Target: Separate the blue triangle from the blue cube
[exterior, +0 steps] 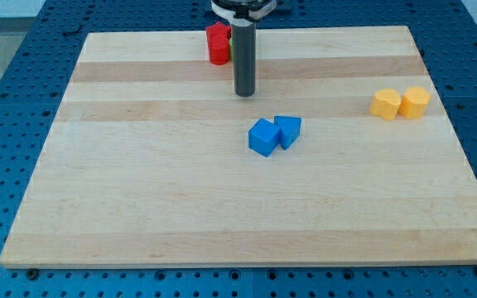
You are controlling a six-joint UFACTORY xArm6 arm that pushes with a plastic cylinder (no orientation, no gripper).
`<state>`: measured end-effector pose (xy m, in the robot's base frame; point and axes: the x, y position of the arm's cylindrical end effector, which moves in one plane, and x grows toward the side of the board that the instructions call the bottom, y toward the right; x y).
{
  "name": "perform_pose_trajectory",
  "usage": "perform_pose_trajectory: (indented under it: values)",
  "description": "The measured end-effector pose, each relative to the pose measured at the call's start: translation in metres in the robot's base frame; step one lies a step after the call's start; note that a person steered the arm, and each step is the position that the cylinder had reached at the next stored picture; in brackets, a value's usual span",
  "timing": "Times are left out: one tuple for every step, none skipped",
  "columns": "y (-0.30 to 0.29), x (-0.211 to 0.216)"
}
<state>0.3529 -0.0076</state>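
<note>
The blue cube (263,137) sits near the middle of the wooden board (139,207). The blue triangle (288,131) touches its right side. My tip (245,94) is at the end of the dark rod, above the pair toward the view's top and slightly left. It stands apart from both blue blocks, with a clear gap of bare wood between.
A red block (218,45) sits near the board's top edge, just left of the rod; a sliver of green shows beside it. Two yellow blocks (385,104) (415,102) touch each other at the view's right. A blue perforated table surrounds the board.
</note>
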Motion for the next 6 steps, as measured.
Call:
perform_pose_trajectory:
  values:
    - [0.023, 0.015]
    - [0.062, 0.031]
    - [0.102, 0.049]
    - [0.120, 0.050]
    - [0.122, 0.056]
    - [0.096, 0.047]
